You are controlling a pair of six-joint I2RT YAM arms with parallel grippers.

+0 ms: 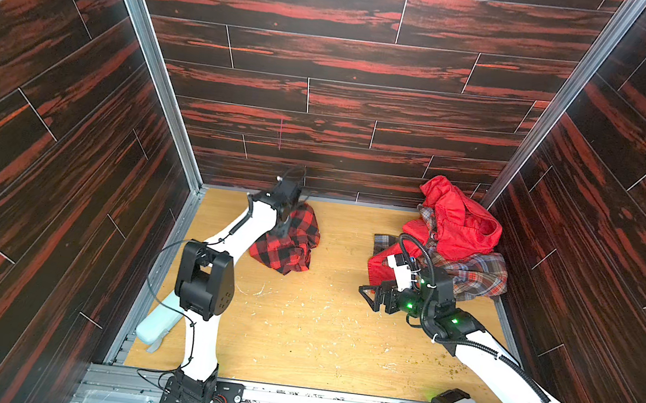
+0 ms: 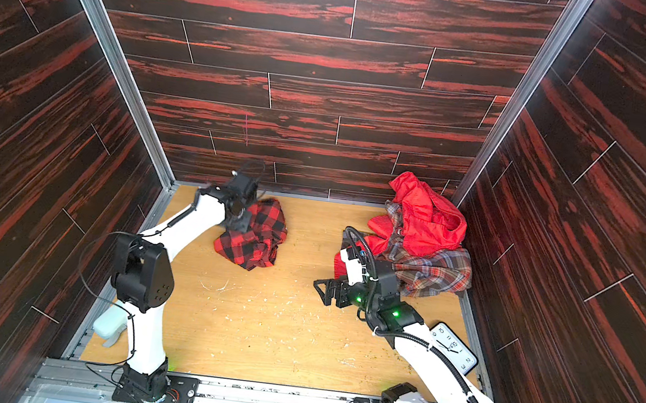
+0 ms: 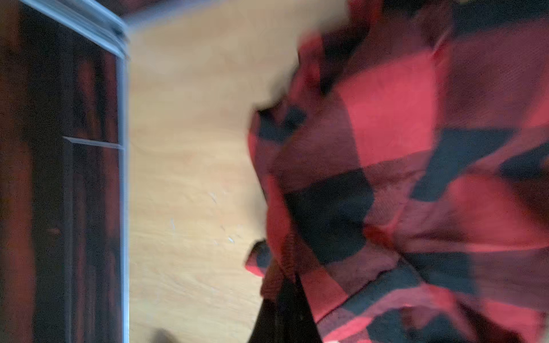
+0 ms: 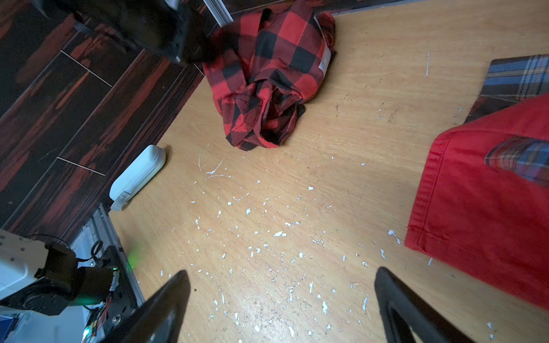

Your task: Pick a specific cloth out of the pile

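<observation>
Holds the cloth with the left gripper clamped tight on a raised fold, the rest bunched on the table at the far left, well apart from the pile at the far right. Looks soft, light and limp, so probably sags and trails when lifted; better to pinch a thick fold or the hem than one thin layer. Shows the right gripper spread wide with nothing between the fingers, above bare table near the pile.

The cloth seems soft-woven; table matt wood.
</observation>
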